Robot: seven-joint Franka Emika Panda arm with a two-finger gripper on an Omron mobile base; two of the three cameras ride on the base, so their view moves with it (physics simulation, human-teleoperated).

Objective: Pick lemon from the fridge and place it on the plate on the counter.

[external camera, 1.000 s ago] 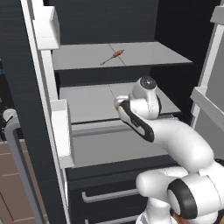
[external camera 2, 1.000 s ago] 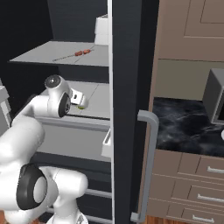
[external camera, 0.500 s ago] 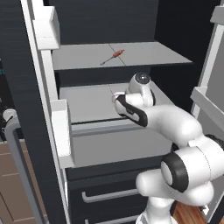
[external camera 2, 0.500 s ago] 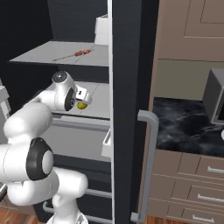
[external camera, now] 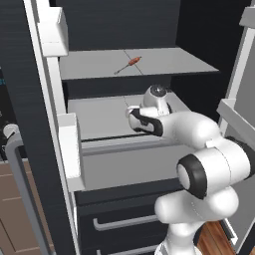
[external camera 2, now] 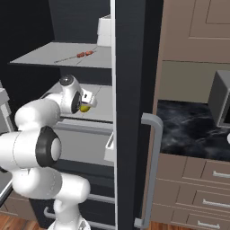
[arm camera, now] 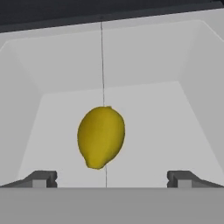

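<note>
Thin orange-red stick item (external camera: 130,63) lies on the upper shelf in front of me, also seen from my right side (external camera 2: 83,54). Grey microwave (external camera 2: 221,99) sits at far right, its edge cut off. Tan wall cabinets (external camera 2: 197,30) hang above it. Wood floor (external camera: 219,238) shows low beside my base.

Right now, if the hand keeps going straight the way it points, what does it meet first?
The lemon. It lies dead ahead between the open hand's fingertips, on the pale fridge shelf. Nothing stands in between; how near it is I can't judge. Past it is only the shelf's back wall.
</note>
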